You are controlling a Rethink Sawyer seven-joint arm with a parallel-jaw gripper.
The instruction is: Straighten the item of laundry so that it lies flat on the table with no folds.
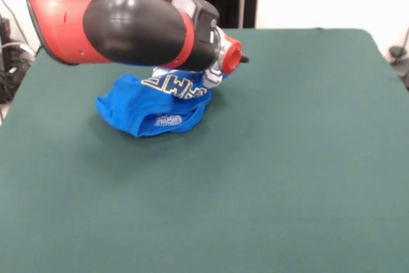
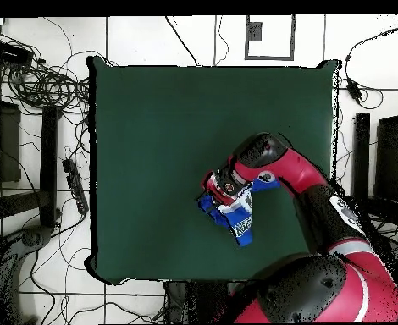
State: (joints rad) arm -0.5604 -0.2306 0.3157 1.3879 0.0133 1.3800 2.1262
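Shirt [image 1: 153, 108]: bunched in a heap on the desk [image 1: 287, 171], robot-side half, lettering creased on top.
Tool [image 1: 212, 78]: low at the heap's upper edge; mostly closed; hold cannot be told.
Handling: judged light, limp, non-fragile; will drape and slide.
Hold point: a free hem or sleeve edge.

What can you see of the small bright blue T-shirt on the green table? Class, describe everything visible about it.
The small bright blue T-shirt looks like soft cloth, crumpled into a bunched heap with many folds, not flat. Dark navy block lettering outlined in yellow shows on its upper folds, and a white-grey round emblem lower down. It lies on the dark green felt-like table, left of centre in the front view. The red and black arm's gripper is at its top edge; whether it grips the cloth cannot be told.
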